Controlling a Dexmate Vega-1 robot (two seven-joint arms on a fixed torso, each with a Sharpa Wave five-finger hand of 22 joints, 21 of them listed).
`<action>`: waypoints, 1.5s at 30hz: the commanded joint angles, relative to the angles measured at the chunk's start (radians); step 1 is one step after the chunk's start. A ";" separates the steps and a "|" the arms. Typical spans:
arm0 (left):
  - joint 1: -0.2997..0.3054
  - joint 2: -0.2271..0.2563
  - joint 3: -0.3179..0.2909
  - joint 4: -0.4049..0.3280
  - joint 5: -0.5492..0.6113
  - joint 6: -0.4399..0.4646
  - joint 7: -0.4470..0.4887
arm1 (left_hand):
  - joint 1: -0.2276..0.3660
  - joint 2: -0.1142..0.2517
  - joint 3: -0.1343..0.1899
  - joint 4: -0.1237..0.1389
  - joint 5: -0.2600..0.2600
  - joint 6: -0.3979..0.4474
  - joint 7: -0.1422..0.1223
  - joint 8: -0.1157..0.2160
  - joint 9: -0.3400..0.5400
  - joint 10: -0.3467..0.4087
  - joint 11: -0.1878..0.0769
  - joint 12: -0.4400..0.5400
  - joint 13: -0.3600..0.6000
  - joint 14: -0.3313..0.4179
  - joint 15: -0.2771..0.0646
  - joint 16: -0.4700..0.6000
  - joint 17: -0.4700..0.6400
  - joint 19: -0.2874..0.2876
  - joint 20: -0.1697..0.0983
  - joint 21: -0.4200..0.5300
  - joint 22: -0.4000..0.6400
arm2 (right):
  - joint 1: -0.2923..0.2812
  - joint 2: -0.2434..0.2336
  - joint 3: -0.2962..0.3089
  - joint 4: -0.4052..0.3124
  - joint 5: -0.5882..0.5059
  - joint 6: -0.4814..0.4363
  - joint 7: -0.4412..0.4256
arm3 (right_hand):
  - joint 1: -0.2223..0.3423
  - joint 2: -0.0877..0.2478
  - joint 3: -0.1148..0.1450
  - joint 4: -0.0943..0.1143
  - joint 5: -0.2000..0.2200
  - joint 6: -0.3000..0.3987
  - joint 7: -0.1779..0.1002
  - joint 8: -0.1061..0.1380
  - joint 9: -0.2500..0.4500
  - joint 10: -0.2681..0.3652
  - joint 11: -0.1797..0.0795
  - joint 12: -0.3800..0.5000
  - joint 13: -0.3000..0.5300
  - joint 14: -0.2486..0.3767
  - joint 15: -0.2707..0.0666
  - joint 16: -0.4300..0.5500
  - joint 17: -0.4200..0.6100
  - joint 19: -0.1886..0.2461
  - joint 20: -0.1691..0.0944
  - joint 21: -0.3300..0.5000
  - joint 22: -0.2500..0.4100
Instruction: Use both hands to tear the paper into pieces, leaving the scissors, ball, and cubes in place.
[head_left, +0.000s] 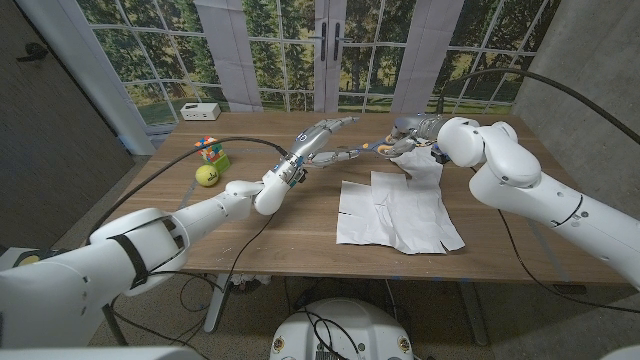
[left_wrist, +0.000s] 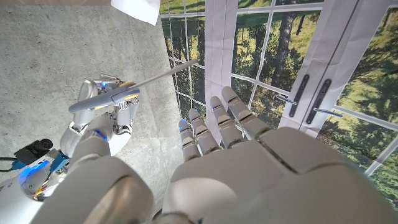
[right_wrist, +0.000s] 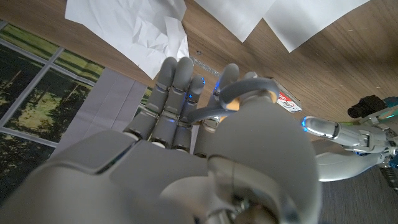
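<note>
Paper (head_left: 398, 210) lies on the right half of the tabletop (head_left: 290, 225), in big white sheets that overlap. The sheets reach from the middle down close to the near edge, and their long side runs from the far edge toward the near edge. One crumpled strip sticks up at the far end, just under the right robot hand (head_left: 402, 140).

The right robot hand is above the far right part of the tabletop. Its fingers are curled around the grey scissors (right_wrist: 239, 96), which it holds. The left robot hand (head_left: 322, 140) hangs over the middle of the far side, fingers out straight and apart, holding nothing. The two hands are near each other, fingertips almost meeting.

Bare wood shows on the left half and along the near edge, so there is room to move there.

A yellow-green ball (head_left: 207, 175) sits near the far left corner. Just behind it stands a small stack of colored cubes (head_left: 210, 150). A white box (head_left: 200, 111) rests at the far left edge. These are well apart from the paper.
</note>
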 joint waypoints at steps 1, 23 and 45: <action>0.045 0.007 -0.052 -0.037 -0.067 -0.011 -0.038 | 0.003 -0.002 -0.009 0.000 0.007 -0.012 0.001 -0.003 0.000 -0.007 0.001 -0.001 0.002 -0.003 -0.169 0.005 0.000 -0.005 -0.034 -0.005 0.002 | -0.011 -0.017 0.018 -0.013 0.064 -0.024 -0.045 | 0.029 0.023 -0.003 -0.001 -0.007 0.002 -0.003 0.010 0.006 0.125 -0.117 0.009 -0.002 0.001 -0.139 0.010 -0.003 0.010 -0.039 0.016 -0.001; 0.139 0.034 -0.161 -0.159 -0.117 0.024 -0.093 | 0.006 0.001 -0.048 0.000 0.013 -0.039 0.001 -0.015 0.000 -0.031 0.002 -0.002 0.001 -0.013 -0.170 0.005 0.001 -0.001 -0.036 -0.019 0.003 | -0.021 -0.072 0.037 -0.045 0.181 -0.072 -0.130 | 0.026 0.024 -0.009 0.001 -0.012 -0.008 -0.001 0.004 -0.008 0.113 -0.118 0.013 -0.025 -0.004 -0.141 0.028 -0.024 -0.001 -0.043 0.048 -0.027; 0.213 0.037 -0.253 -0.226 -0.191 0.067 -0.138 | 0.020 0.006 -0.094 0.003 0.023 -0.092 0.002 -0.039 -0.005 -0.050 0.007 0.001 0.000 -0.038 -0.171 0.003 0.001 -0.006 -0.033 -0.041 0.004 | -0.037 -0.120 0.085 -0.046 0.356 -0.098 -0.231 | 0.023 0.026 -0.012 0.003 -0.010 -0.001 0.010 0.013 -0.011 0.150 -0.118 0.014 -0.083 0.023 -0.144 0.055 -0.053 -0.008 -0.037 0.077 -0.069</action>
